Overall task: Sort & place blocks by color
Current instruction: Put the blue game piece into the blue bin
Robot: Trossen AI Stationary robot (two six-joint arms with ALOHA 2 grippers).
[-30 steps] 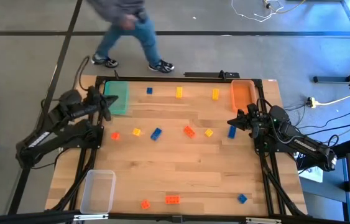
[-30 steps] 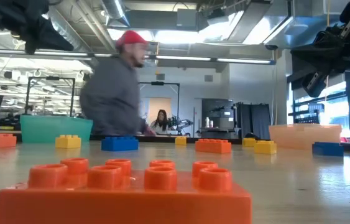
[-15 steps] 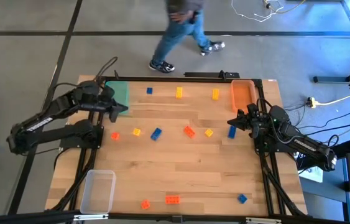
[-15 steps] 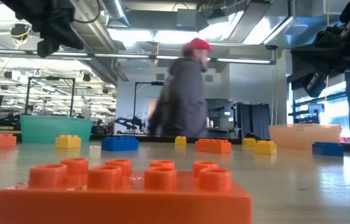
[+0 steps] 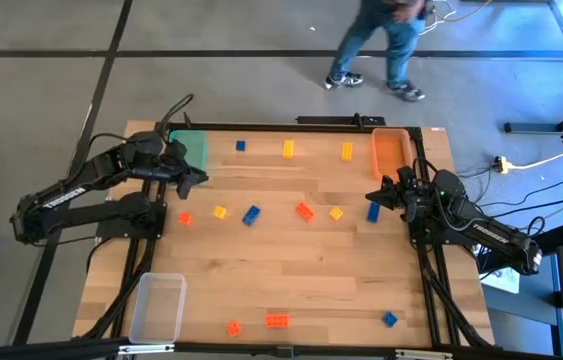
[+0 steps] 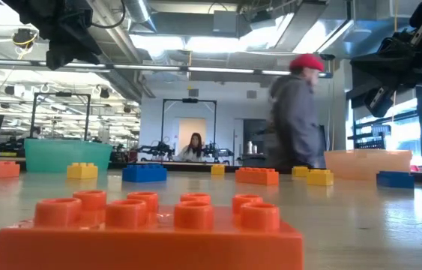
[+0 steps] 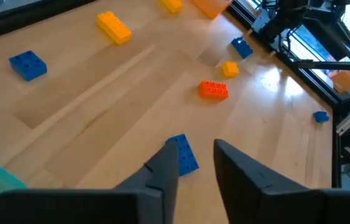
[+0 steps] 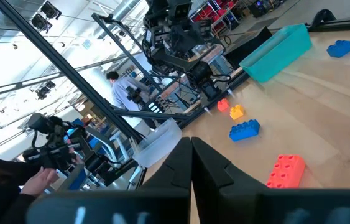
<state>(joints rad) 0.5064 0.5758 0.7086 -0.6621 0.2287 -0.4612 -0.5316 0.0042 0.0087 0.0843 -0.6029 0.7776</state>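
- A robotics lab or workshop hall is shown, not a home.
- A wooden work table [image 5: 291, 270] is mounted in a black metal frame on a grey concrete floor [image 5: 41, 90], with dark floor lines marked on it.
- Exposed ceiling ducts [image 6: 139, 15] and strip lights [image 6: 218, 71] are seen overhead.
- Further robot arm rigs on frames [image 8: 175, 37] are seen standing in the room behind.
- Loose cables [image 5: 411, 20] are laid on the floor.
- A person [image 6: 297, 112] is seen walking past the table, and another is seated farther back [image 6: 193, 146].
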